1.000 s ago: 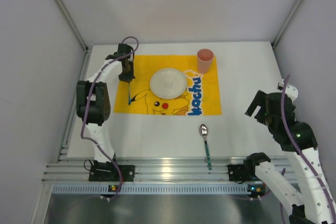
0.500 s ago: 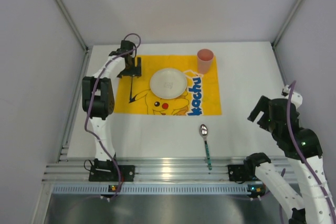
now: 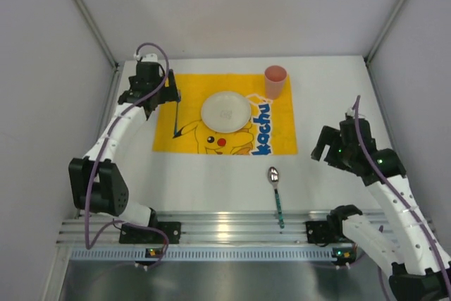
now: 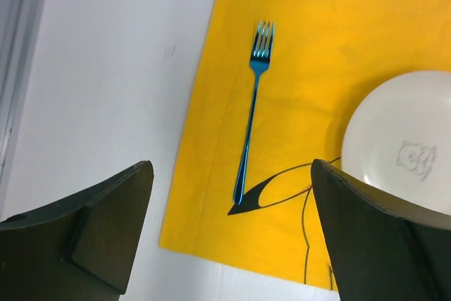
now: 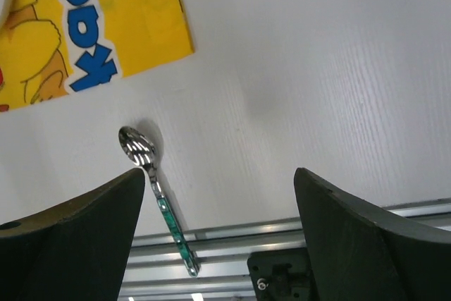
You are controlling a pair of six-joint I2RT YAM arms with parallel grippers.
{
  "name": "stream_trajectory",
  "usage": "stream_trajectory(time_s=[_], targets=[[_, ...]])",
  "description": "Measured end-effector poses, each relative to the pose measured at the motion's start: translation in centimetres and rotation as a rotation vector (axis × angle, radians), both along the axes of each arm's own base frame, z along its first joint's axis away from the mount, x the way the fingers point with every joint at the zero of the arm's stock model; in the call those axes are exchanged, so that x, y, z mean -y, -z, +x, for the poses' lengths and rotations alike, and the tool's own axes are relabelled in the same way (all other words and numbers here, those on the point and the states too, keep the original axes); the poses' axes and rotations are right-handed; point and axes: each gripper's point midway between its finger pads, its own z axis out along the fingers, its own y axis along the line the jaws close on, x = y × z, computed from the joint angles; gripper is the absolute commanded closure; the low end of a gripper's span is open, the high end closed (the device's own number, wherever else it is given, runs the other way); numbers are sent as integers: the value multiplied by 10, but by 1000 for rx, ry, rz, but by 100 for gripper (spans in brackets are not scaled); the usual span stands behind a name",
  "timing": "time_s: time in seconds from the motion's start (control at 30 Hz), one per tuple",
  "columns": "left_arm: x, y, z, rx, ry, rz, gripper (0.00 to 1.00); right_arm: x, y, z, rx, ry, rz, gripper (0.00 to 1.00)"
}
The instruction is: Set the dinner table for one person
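On the white dinner table (image 3: 331,96) lies a yellow placemat (image 3: 282,121) with a white plate (image 3: 226,111) and a pink cup (image 3: 275,81) on it. A blue fork (image 4: 251,111) lies flat along the mat's left strip, tines pointing away. My left gripper (image 4: 230,174) hovers open above the fork's handle end and holds nothing. From the top view it (image 3: 168,95) sits at the mat's far left corner. A spoon (image 5: 151,181) with a green handle rests on bare table, its handle end reaching over the rail. Right of the spoon, my right gripper (image 5: 220,174) hangs open and empty.
A slotted aluminium rail (image 3: 225,227) runs along the near edge with both arm bases bolted to it. White walls close in the table at left, right and back. Bare tabletop lies between the placemat and the right arm (image 3: 380,167).
The left gripper opened and let go of the fork, which now lies on the placemat, and the arm drew back to the left. The right arm moved left and forward, nearer the spoon.
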Motion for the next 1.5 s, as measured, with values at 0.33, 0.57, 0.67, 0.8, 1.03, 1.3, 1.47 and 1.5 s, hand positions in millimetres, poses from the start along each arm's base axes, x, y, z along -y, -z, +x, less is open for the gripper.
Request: stream_trajectory(time_s=[0.33, 0.57, 0.67, 0.8, 1.03, 1.3, 1.47, 1.5], targets=[[14, 20, -17, -87, -44, -161, 3, -89, 98, -31, -386, -322, -104, 24], [18, 46, -48, -195, -26, -173, 4, -107, 134, -28, -474, -321, -157, 31], [17, 37, -55, -172, -19, -171, 4, -120, 142, -30, -482, -356, -151, 32], [14, 25, -65, -143, -8, -162, 4, -138, 149, -38, -490, -409, -134, 35], [10, 23, -72, -144, -2, -136, 4, -152, 160, -45, -511, -422, -102, 50], [7, 25, -74, -156, 6, -112, 4, -146, 169, -61, -550, -414, -121, 82], [7, 26, -76, -167, 12, -104, 4, -147, 170, -64, -543, -417, -137, 100], [7, 26, -77, -169, 13, -102, 4, -147, 169, -64, -540, -419, -142, 100]])
